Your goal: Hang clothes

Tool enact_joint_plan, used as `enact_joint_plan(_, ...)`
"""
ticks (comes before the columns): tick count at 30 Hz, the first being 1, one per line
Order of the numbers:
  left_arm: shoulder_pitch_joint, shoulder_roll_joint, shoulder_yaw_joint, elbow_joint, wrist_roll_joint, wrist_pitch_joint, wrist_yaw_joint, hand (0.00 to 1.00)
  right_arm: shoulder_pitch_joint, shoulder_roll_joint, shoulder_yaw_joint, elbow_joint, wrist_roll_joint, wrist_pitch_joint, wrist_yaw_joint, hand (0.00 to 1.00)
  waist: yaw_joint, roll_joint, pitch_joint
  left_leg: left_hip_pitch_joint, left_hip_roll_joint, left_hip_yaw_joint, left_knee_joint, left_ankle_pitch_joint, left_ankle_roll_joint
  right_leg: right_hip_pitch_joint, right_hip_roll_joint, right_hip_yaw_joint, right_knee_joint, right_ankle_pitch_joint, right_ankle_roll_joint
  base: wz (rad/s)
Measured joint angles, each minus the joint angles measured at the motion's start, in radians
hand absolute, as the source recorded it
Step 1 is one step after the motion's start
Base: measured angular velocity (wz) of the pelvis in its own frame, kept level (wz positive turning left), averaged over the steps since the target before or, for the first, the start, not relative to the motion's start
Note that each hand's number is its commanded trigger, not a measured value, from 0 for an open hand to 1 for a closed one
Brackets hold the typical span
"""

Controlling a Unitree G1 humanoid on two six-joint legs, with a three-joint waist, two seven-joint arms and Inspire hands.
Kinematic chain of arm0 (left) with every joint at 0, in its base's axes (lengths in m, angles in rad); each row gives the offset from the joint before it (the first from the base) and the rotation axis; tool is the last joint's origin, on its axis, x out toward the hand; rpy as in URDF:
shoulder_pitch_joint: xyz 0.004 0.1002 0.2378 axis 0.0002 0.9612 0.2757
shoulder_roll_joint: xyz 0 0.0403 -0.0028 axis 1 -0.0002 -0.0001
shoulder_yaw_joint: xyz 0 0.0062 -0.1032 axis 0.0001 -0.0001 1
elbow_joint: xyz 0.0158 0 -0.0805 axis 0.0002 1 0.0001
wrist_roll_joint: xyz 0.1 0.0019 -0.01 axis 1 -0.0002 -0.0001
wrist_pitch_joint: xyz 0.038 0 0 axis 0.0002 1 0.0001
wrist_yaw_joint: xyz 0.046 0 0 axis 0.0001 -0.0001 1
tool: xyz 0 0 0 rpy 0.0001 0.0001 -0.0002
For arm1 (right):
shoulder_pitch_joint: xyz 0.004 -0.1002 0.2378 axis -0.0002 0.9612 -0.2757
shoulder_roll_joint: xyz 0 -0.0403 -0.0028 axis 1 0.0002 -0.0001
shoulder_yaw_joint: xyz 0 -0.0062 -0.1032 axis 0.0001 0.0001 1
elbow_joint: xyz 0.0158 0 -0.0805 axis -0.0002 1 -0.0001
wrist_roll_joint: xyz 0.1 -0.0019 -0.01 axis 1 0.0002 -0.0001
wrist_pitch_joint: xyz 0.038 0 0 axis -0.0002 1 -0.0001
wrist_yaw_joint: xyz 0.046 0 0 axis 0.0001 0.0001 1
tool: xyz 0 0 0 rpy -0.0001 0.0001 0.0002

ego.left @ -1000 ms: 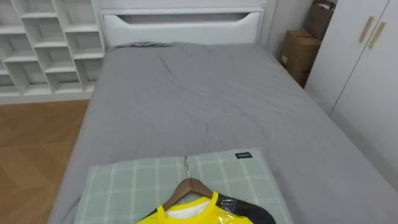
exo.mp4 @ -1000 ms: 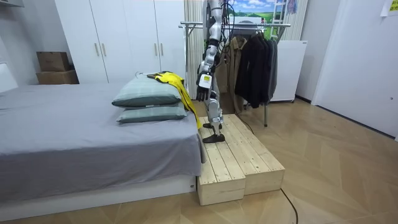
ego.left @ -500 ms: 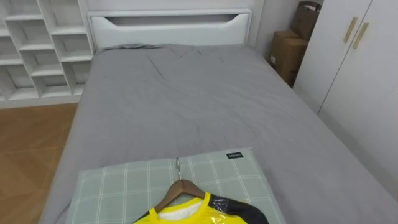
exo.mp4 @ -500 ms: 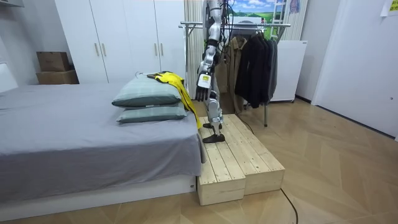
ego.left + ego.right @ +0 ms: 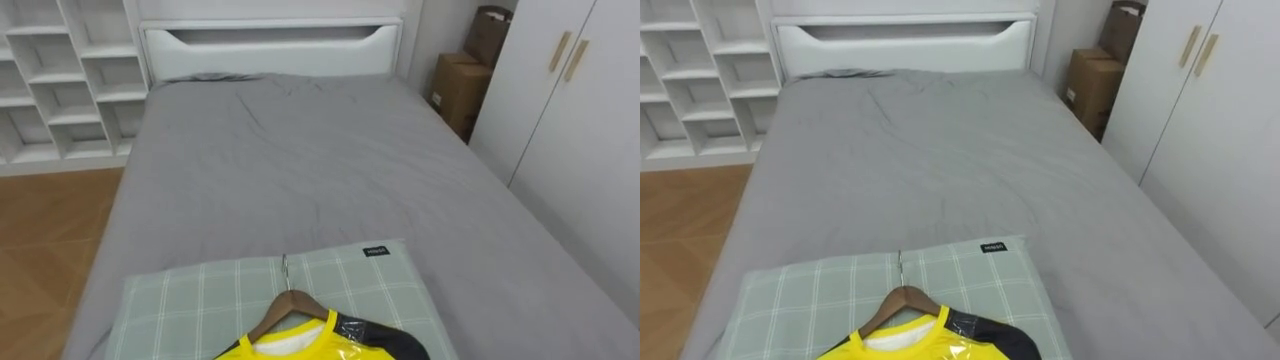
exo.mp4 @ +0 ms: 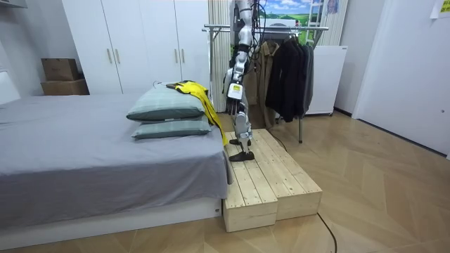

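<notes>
Yellow shirt (image 5: 300,350), already threaded on a wooden hanger (image 5: 291,301), is laid flat on the pillow (image 5: 200,300) at 6 o'clock, hook toward 12, judged ready to be lifted to the rack (image 6: 309,28). A robot hand (image 6: 233,91) is seen beside the bed (image 6: 105,154); its grip is open. Boxes (image 5: 455,90) at 2 o'clock are stacked, contents hidden.

"How much of the shirt (image 5: 305,347) shows?"
"Collar and shoulders. The bottom edge cuts off the rest, and the pillow (image 5: 190,300) too. The shirt hides the hanger's (image 5: 288,301) ends."
"The left hand (image 6: 232,93)?"
"Open."
</notes>
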Motion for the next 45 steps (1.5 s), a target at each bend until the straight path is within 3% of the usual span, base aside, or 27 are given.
enact_joint_plan(6,0.026,0.000,0.037,-0.060,0.020,-0.001,0.065,0.00,-0.002,-0.001,-0.003,0.003,-0.009,-0.002,-0.001,0.00,-0.001,0.008,-0.0039,0.004,-0.002,-0.023,0.002,0.000,0.000,0.007,0.002,0.000,0.000,-0.002,-0.002,0.02)
enact_joint_plan(9,0.010,0.011,0.042,-0.079,0.056,-0.005,0.120,0.00,-0.007,-0.002,-0.002,0.010,-0.009,-0.006,-0.001,0.00,-0.003,0.011,-0.0011,0.000,-0.004,-0.043,0.001,0.000,0.000,0.008,0.002,-0.013,0.000,-0.004,-0.003,0.08)
enact_joint_plan(15,-0.007,0.019,0.082,-0.223,0.162,-0.029,0.244,0.00,-0.006,-0.025,-0.005,-0.005,-0.039,-0.011,0.003,0.00,-0.004,0.032,0.0025,0.003,-0.008,-0.071,0.000,0.001,0.000,0.016,0.002,-0.022,-0.001,-0.009,-0.004,0.05)
enact_joint_plan(20,-0.035,0.044,0.078,-0.341,0.334,-0.040,0.360,0.00,-0.012,-0.043,-0.013,-0.007,-0.071,-0.011,0.000,0.00,-0.007,0.041,0.0021,0.003,-0.015,-0.105,-0.004,0.001,0.000,0.014,0.002,-0.025,0.001,-0.014,-0.004,0.01)
enact_joint_plan(26,-0.041,0.053,0.035,-0.739,0.655,-0.011,0.422,0.00,-0.018,-0.047,-0.019,-0.014,-0.093,-0.009,-0.003,0.00,-0.009,0.048,-0.0030,-0.006,-0.016,-0.117,0.000,0.001,0.000,0.011,0.001,-0.032,0.002,-0.015,-0.004,0.04)
enact_joint_plan(31,-0.054,0.079,-0.027,-0.914,0.833,0.014,0.458,0.00,-0.011,-0.066,-0.002,-0.019,-0.086,-0.009,-0.022,0.00,-0.014,0.055,-0.0093,-0.005,-0.017,-0.118,0.000,0.001,0.000,0.016,0.001,-0.030,0.002,-0.014,-0.005,0.01)
enact_joint_plan(39,-0.069,0.086,-0.068,-0.945,0.844,0.020,0.467,0.00,-0.014,-0.068,-0.001,-0.020,-0.087,-0.013,-0.032,0.00,-0.040,0.055,-0.0068,-0.004,-0.017,-0.113,0.000,0.001,0.000,0.005,0.003,-0.009,0.000,-0.016,-0.005,-0.03)
enact_joint_plan(45,-0.072,0.087,-0.101,-0.946,0.825,-0.015,0.467,0.00,-0.012,-0.068,-0.001,-0.020,-0.073,-0.045,-0.033,0.00,-0.063,0.060,-0.0045,0.002,-0.017,-0.116,-0.003,0.001,0.000,0.009,0.004,-0.007,0.000,-0.016,-0.005,-0.01)
